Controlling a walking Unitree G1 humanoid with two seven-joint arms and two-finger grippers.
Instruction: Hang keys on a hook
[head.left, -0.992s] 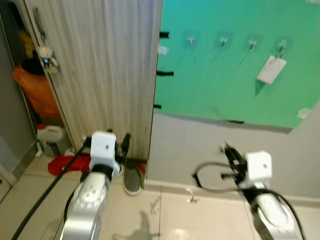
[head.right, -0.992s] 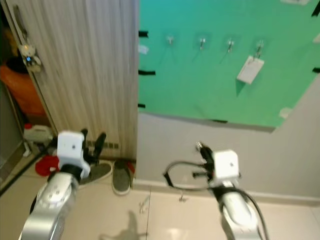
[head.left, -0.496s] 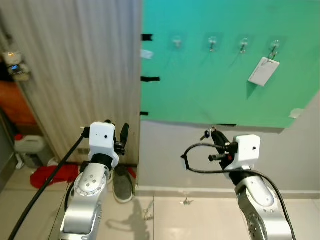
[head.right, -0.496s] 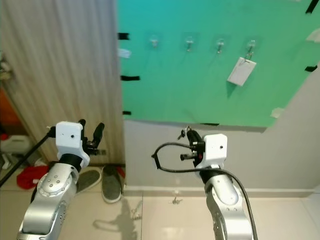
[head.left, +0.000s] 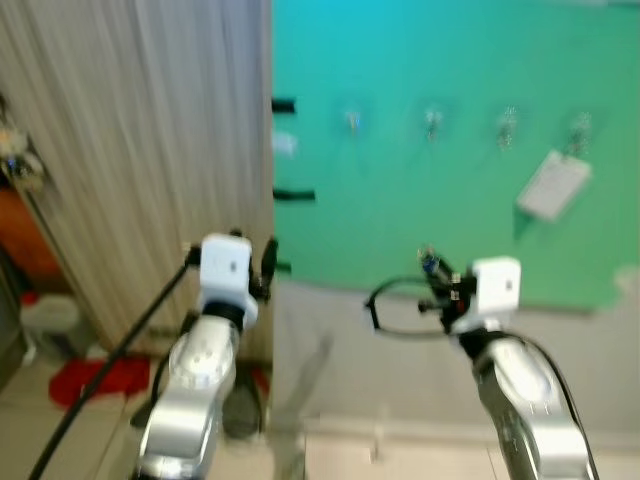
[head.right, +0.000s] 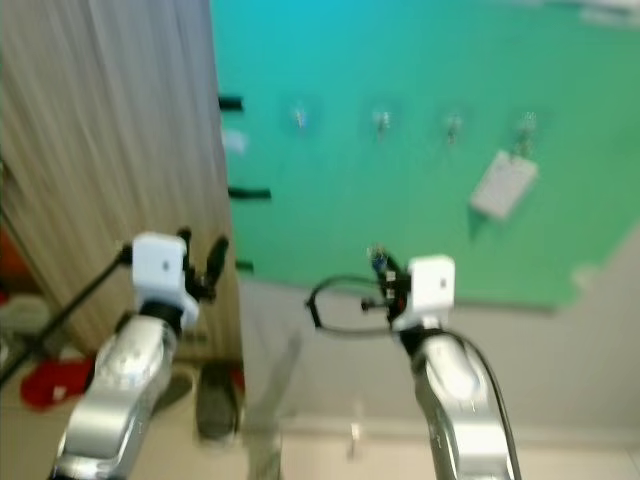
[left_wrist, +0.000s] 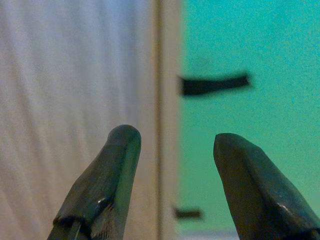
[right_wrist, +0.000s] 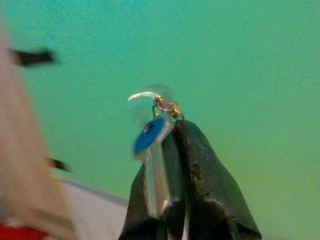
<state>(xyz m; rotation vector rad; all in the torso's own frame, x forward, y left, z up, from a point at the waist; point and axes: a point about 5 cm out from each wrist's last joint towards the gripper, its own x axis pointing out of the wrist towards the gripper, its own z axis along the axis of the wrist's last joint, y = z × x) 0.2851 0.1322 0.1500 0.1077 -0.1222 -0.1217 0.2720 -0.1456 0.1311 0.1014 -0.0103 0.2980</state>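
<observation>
Green board (head.left: 420, 210) (four hooks (head.left: 432, 122)), white tag (head.left: 552, 185)

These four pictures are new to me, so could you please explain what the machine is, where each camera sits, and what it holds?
It is a walking humanoid robot with two silver arms. Two blurred pictures come from the eyes in its head, facing a green board with a row of hooks; a white tag hangs from the rightmost. The other two come from wrist cameras looking along each claw. The left claw is open and holds nothing, pointing at the board's edge beside a wood-grain panel. The right claw is shut on the keys, one with a blue head, raised toward the board.
</observation>
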